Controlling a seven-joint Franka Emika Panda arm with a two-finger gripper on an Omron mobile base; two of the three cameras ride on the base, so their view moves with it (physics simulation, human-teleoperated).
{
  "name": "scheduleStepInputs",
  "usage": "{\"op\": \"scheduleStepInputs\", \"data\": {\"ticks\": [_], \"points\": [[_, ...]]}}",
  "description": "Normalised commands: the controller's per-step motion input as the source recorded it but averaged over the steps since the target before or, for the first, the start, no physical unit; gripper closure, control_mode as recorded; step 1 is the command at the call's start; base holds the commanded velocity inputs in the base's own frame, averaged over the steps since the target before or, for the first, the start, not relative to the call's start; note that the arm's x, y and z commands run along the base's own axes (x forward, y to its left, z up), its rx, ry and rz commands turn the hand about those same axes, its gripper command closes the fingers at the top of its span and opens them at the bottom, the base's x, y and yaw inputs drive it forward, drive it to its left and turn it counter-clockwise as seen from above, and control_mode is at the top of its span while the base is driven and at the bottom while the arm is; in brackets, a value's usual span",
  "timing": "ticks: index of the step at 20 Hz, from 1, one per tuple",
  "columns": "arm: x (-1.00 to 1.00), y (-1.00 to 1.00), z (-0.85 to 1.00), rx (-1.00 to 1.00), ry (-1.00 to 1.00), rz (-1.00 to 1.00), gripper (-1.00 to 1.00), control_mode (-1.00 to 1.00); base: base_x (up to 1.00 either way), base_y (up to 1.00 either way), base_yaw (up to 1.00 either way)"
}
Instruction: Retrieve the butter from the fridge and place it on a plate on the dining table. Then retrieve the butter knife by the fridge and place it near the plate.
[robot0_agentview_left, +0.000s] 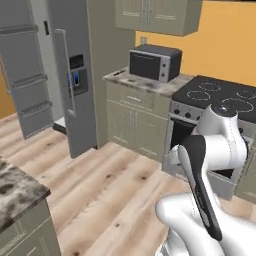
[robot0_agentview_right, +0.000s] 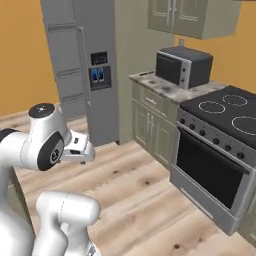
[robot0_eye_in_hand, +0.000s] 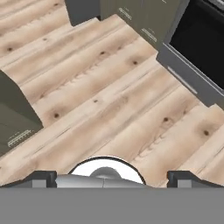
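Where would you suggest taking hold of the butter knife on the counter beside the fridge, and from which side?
Grip the butter knife about mid-length, across its slim width, coming straight down from above. It appears to lie flat on the counter near the fridge, so no side offers a hold. It is too small here to tell handle from blade.

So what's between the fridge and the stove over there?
In the left base view, a sage-green cabinet with a marble counter stands between the fridge and the stove. A black microwave sits on that counter.
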Motion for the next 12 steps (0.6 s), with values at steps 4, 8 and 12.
{"op": "scheduleStepInputs", "data": {"ticks": [4,8,12], "points": [[0.00,0.00,0.00,0.00,0.00,0.00,-1.00,1.00,1.00,-0.36,0.49],[0.00,0.00,0.00,0.00,0.00,0.00,-1.00,1.00,1.00,-0.35,0.34],[0.00,0.00,0.00,0.00,0.00,0.00,-1.00,1.00,1.00,-0.25,0.32]]}}
